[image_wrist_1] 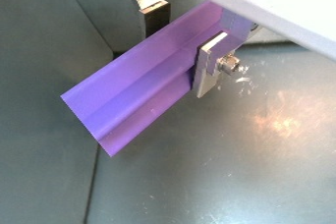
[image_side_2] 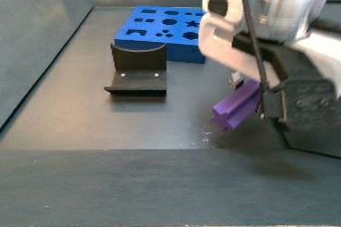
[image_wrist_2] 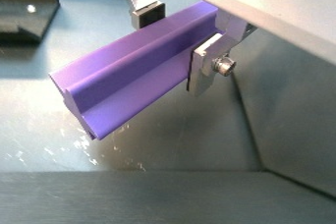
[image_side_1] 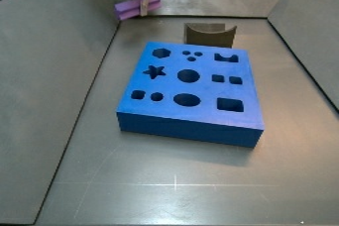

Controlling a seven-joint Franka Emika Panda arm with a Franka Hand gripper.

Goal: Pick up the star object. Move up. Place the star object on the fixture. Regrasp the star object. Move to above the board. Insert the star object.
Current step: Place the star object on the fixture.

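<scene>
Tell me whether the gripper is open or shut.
Shut on the star object: in both wrist views the gripper has one finger on each side of the purple peg, pressed against it.

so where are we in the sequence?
Pick looks done: the gripper, over the floor away from the board, has its fingers shut on the long purple ridged peg, which seems lifted. The dark notched fixture is empty. The blue slab's star hole is empty. Left: fixture placement, regrasp, insertion.
</scene>
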